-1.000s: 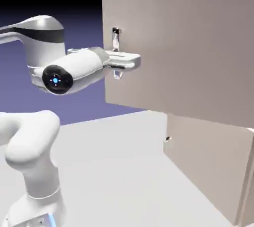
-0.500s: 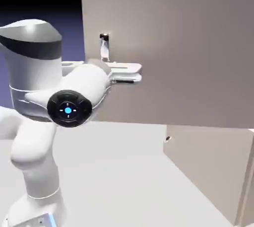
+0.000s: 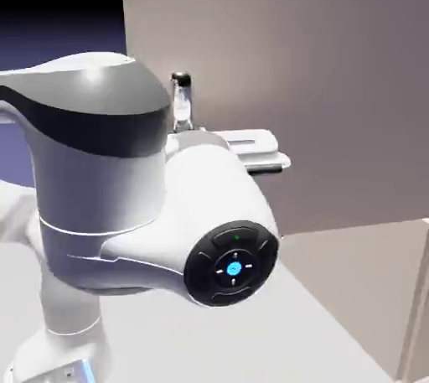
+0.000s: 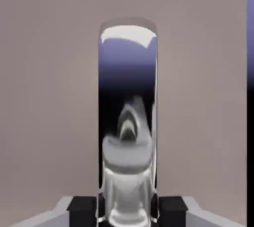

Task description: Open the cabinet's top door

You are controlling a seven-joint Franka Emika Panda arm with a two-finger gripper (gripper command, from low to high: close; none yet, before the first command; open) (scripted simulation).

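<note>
The top door is a flat beige panel swung far out from the cabinet, its face toward the exterior view. Its metal bar handle stands upright near the panel's left edge, with its lower part hidden behind my arm. My gripper's white hand reaches across the panel at handle height. In the hand view the shiny handle fills the middle before the beige door. My gripper is shut on the bar, a dark fingertip on either side.
The lower door stays closed below the open panel. My arm's large white and dark joint fills the exterior view's left and middle. Grey table surface shows at the bottom.
The top door has swung further open, its handle edge moving to the exterior view's left. My arm has drawn back with it and now looms much larger in that view.
</note>
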